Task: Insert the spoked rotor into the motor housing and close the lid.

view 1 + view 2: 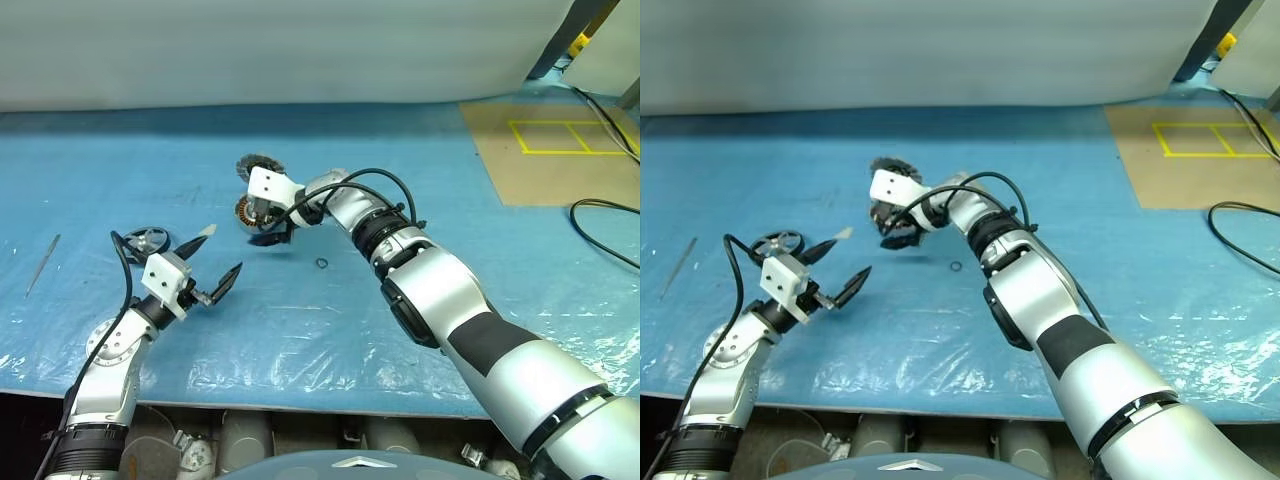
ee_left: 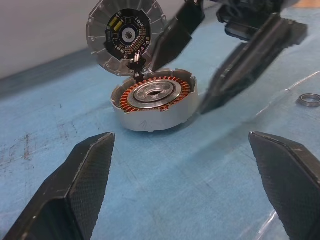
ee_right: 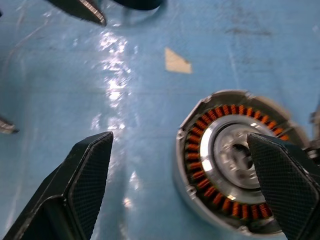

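The motor housing (image 2: 155, 100), a shallow puck with copper windings round a silvery hub, lies on the blue sheet mid-table. Behind it the ribbed silver lid (image 2: 125, 35) stands tilted up, joined to the housing by short wires. My right gripper (image 1: 268, 235) hovers just over the housing, open, one finger (image 3: 285, 185) above the windings and nothing between the fingers. The spoked rotor (image 1: 148, 240) lies flat to the left. My left gripper (image 1: 212, 262) is just right of the rotor, open and empty, pointing toward the housing.
A small metal ring (image 1: 321, 264) lies on the sheet right of the housing. A thin metal tool (image 1: 42, 262) lies at the far left. A brown board with yellow tape (image 1: 560, 150) and black cables (image 1: 600, 225) are at the right.
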